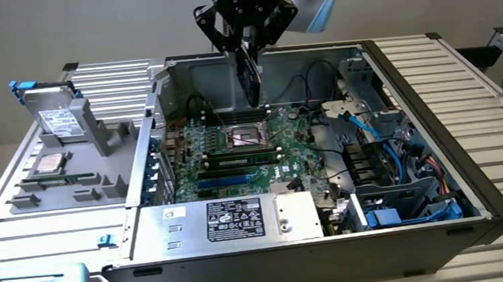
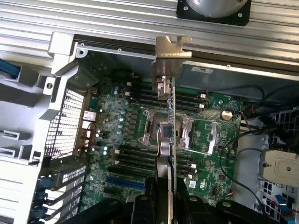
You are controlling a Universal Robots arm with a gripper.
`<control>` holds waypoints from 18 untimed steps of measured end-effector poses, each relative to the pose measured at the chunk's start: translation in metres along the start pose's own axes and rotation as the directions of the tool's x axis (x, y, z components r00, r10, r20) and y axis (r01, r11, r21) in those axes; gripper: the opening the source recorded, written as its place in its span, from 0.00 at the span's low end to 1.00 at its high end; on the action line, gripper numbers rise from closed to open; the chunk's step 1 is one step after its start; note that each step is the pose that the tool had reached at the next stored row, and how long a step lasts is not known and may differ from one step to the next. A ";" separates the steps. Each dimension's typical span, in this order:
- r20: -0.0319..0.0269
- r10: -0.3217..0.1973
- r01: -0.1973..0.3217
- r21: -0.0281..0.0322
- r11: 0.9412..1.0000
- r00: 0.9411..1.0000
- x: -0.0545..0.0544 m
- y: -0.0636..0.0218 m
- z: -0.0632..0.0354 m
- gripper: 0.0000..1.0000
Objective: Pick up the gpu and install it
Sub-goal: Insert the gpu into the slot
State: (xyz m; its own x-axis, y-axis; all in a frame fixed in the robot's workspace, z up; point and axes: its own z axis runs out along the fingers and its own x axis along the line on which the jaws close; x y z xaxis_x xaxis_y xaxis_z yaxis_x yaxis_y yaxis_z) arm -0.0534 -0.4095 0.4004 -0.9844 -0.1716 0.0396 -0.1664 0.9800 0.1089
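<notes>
Over the motherboard, the pincer holds the gpu upright, bracket toward the case's far wall.

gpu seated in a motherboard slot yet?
No: the gripper holds the gpu up over the CPU socket, apart from the blue slots.

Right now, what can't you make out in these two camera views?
- Faces of the gpu: wrist view sees it edge-on.
- Its height over the motherboard: the exterior view flattens depth.
- Power supply label text: too small in the exterior view.
- Arm above the gripper: cut off by the exterior view's top edge.
</notes>
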 end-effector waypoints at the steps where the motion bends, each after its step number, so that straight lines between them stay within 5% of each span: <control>1: -0.002 -0.018 0.018 0.001 1.000 1.000 0.000 0.0000 0.0000 0.28; 6: -0.012 -0.109 0.109 0.004 0.994 0.994 0.000 -0.0001 0.0002 0.28; 10: -0.020 -0.180 0.181 0.005 0.984 0.983 0.000 -0.0001 0.0005 0.28; 18: -0.037 -0.320 0.320 0.007 0.947 0.947 0.000 -0.0002 0.0015 0.28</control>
State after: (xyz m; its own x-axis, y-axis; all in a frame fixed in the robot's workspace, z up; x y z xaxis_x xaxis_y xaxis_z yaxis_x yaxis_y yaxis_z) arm -0.0533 -0.4095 0.3990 -0.8765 -0.4797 0.0397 -0.4734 0.8741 0.1090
